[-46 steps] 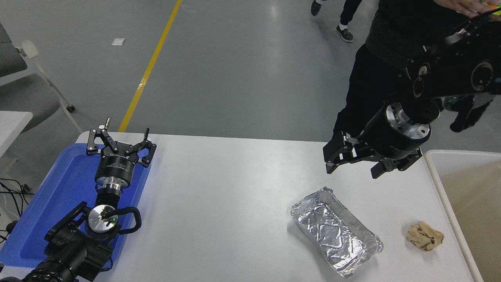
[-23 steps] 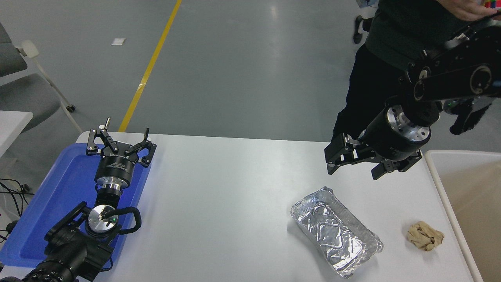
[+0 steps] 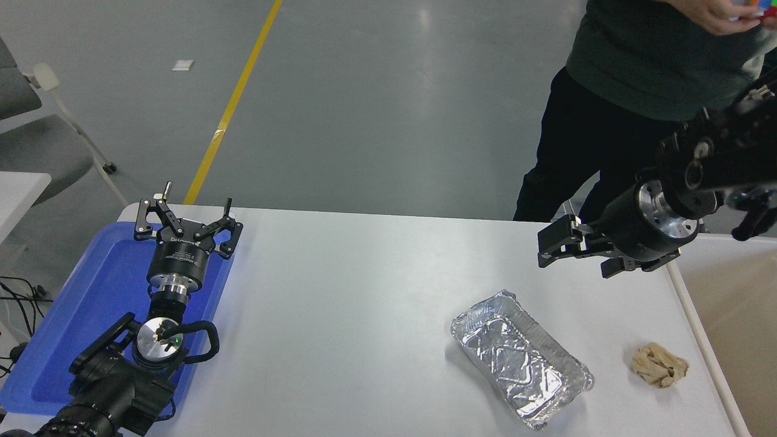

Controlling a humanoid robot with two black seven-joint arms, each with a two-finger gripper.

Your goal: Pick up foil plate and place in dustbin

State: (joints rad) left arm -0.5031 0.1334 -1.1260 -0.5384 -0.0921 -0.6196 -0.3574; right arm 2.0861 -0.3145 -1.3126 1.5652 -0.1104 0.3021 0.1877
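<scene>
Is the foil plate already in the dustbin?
No, the foil plate lies on the white table, left of the dustbin, with the right gripper open above.

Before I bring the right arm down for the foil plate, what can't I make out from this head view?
- dustbin: cut off by the right edge of the head view; its depth and contents don't show.
- foil plate: whether anything lies in it is lost in the glare.
- right gripper: its height above the table can't be judged from one view.
- person: cut off by the top edge.
</scene>
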